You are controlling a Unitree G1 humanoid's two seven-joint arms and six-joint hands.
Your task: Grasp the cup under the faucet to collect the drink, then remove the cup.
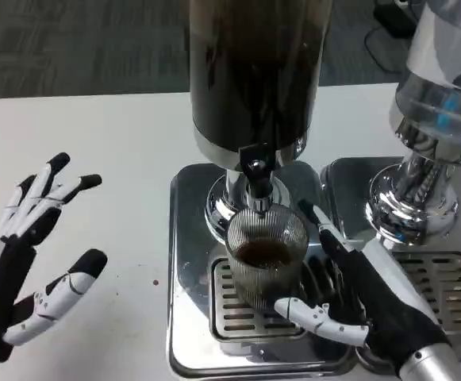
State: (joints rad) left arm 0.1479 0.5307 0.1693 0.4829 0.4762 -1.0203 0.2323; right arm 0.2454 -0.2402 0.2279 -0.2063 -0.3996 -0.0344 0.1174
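**Cup's under the faucet with the right hand open around it**

So the cup (266, 252), a clear ribbed glass one, is sitting on the slotted drip tray (238, 313) directly below the black faucet (255, 168) of the big drink dispenser (250, 75). There's already some dark liquid in it, looks like it's filled partway. The dispenser tank above is full of the same dark stuff and stands on a shiny metal base (190, 238).

The right hand (357, 290) is at the cup from the right side. One white finger curls around the front near the bottom of the glass, and the other fingers reach around the back on the right, but it doesn't have the cup held between them yet. The cup stands upright on the tray.

The left hand (36, 254) is way off to the left over the white surface (95, 135), well apart from the dispenser. Fingers are spread out and it's holding nothing, just hanging there palm-ish inward.

On the far right there's a second dispenser (436, 111) with a clear tank on its own chrome base and another drip tray (444, 286), right beside the first one.

Couple of tiny dark specks on the surface left of the metal base.
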